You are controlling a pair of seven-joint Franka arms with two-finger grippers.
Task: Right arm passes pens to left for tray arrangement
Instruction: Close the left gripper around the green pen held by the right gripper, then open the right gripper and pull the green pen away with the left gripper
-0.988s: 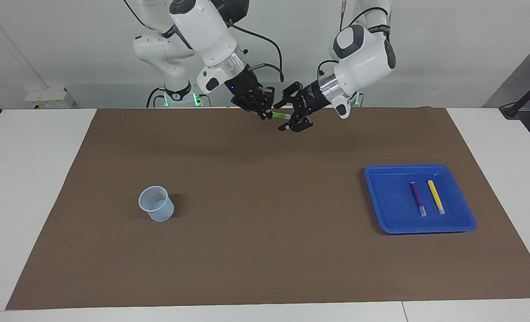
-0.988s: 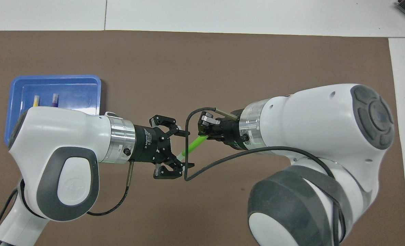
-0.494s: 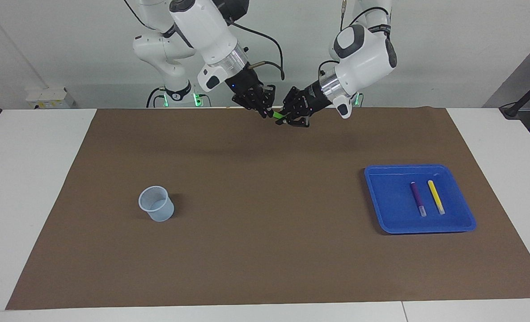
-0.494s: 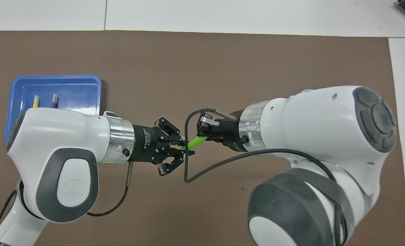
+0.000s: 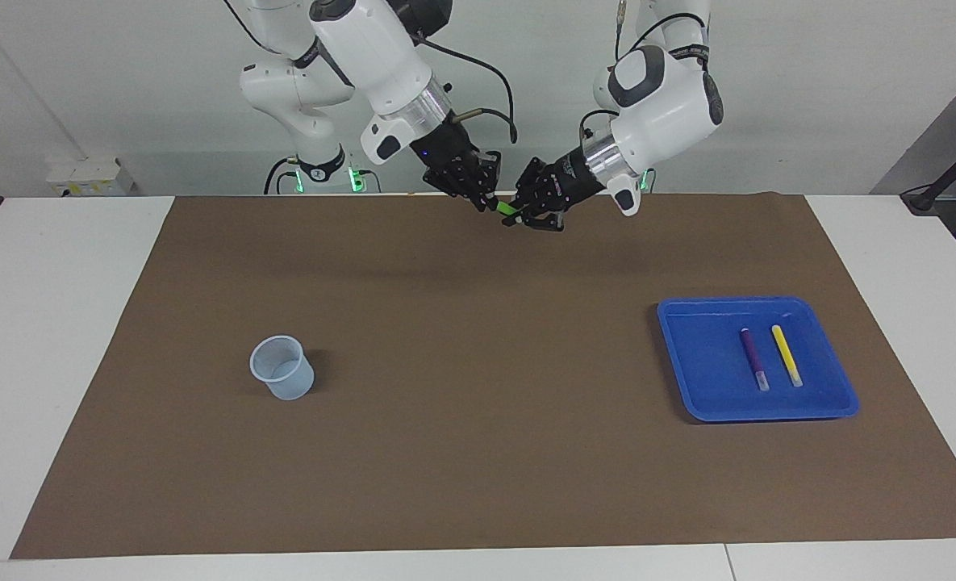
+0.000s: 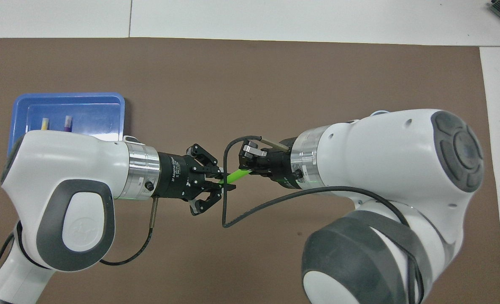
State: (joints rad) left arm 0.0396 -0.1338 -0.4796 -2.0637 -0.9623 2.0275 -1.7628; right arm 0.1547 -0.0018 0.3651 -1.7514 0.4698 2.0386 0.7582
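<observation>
We see both arms raised over the middle of the brown mat (image 5: 478,379) near the robots' edge of the worktop (image 5: 66,323), meeting at one pen. The right hand (image 5: 486,203), reaching in from the right arm's end, grips the green pen (image 6: 234,176) at one end; its fingertips are pressed together on the barrel. The left hand (image 5: 518,216), coming from the left arm's end, has its fingertips closed on the pen's other end, while its outer links splay to the sides. The pen thus bridges the two hands in the air, slightly tilted, with a short bright green stretch visible between them (image 5: 507,210). In the overhead view the left hand (image 6: 221,184) and the right hand (image 6: 246,169) face each other across this stretch, and a black cable (image 6: 226,211) loops down from the right wrist just beside the pen. The blue tray (image 5: 691,387) lies flat on the mat toward the left arm's end, nearer the worktop's edge away from the robots. In it lie the purple pen (image 5: 753,357) and the yellow pen (image 5: 786,354), side by side and close to parallel, apart from each other, pale cap ends pointing away from the robots. A small translucent cup (image 5: 282,368) stands upright on the mat toward the right arm's end.
</observation>
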